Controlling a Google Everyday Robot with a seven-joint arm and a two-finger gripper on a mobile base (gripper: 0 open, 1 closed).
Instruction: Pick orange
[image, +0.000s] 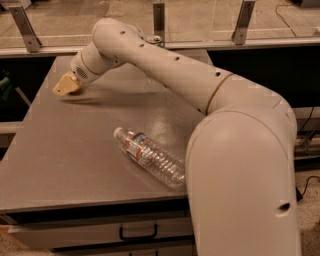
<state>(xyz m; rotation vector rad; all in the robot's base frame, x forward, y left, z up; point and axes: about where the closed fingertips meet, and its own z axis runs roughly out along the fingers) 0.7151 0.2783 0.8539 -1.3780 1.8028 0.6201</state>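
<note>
No orange shows in the camera view; it is hidden or out of view. My gripper (66, 85), with its tan tip, hangs low over the far left part of the grey table (60, 160), near its left edge. My white arm (165, 70) reaches to it from the right front, across the back of the table. Nothing shows in the gripper.
A clear plastic water bottle (150, 156) with a red label lies on its side in the middle of the table. Only the top of a green can (157, 40) peeks out behind my arm at the back edge. A glass rail with metal posts (159, 20) runs behind the table. Drawers (135, 232) sit under its front edge.
</note>
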